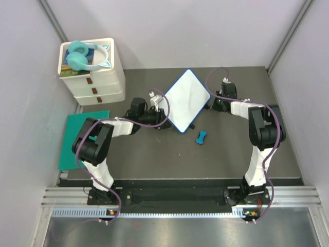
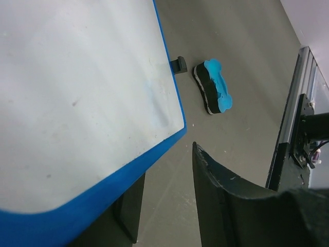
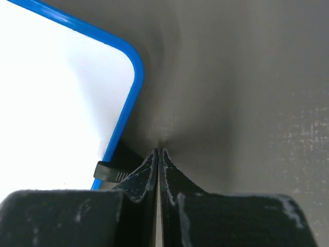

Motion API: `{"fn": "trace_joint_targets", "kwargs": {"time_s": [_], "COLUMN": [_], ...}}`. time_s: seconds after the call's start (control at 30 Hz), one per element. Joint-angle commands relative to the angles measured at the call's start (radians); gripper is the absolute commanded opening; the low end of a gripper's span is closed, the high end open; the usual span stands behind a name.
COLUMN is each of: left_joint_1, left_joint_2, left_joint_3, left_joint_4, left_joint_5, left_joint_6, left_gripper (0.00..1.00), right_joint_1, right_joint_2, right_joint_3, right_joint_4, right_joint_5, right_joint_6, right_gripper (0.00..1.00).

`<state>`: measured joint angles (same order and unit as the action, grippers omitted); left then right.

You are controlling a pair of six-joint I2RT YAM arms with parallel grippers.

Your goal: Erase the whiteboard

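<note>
The whiteboard (image 1: 186, 99) has a blue rim and lies turned like a diamond in the middle of the dark table; no scribbles show on it. In the left wrist view its white face (image 2: 77, 92) fills the upper left. My left gripper (image 2: 167, 170) is open at its left edge, one finger under the blue rim and bare table between the jaws. My right gripper (image 3: 158, 152) is shut on nothing, just off the whiteboard's (image 3: 51, 92) right corner. A blue and black eraser (image 1: 201, 137) lies on the table in front of the board, also visible from the left wrist (image 2: 213, 87).
A white drawer unit (image 1: 95, 82) with turquoise headphones (image 1: 85, 55) on top stands at the back left. A green mat (image 1: 82, 139) lies at the left. A small black tab (image 2: 179, 64) sticks out from under the board's edge. Grey walls close in both sides.
</note>
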<state>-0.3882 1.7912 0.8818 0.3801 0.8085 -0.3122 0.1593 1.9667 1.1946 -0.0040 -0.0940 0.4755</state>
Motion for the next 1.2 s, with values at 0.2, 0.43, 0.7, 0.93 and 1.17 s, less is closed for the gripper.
{"fn": "trace_joint_targets", "kwargs": {"time_s": [0.2, 0.43, 0.7, 0.93, 1.17], "left_joint_1": [-0.008, -0.008, -0.008, -0.008, -0.006], "left_joint_2": [-0.061, -0.095, -0.156, -0.219, -0.424], "left_joint_3": [-0.018, -0.098, -0.217, -0.322, -0.412], "left_joint_4": [-0.026, 0.000, 0.057, 0.066, -0.022], "left_joint_5": [-0.068, -0.133, -0.239, -0.348, -0.512], "left_joint_6": [0.044, 0.016, -0.053, -0.113, -0.168], "left_gripper": [0.56, 0.60, 0.59, 0.56, 0.57], "right_joint_1": [-0.004, -0.003, 0.017, 0.114, 0.223], "right_joint_2": [0.053, 0.063, -0.038, -0.115, -0.160], "right_joint_3": [0.109, 0.070, -0.099, -0.151, -0.190], "right_joint_4": [0.053, 0.099, 0.153, 0.139, 0.133], "right_joint_5": [-0.059, -0.180, -0.205, -0.181, -0.127], "right_joint_6": [0.018, 0.041, 0.035, 0.025, 0.058], "right_gripper": [0.00, 0.00, 0.00, 0.00, 0.00]}}
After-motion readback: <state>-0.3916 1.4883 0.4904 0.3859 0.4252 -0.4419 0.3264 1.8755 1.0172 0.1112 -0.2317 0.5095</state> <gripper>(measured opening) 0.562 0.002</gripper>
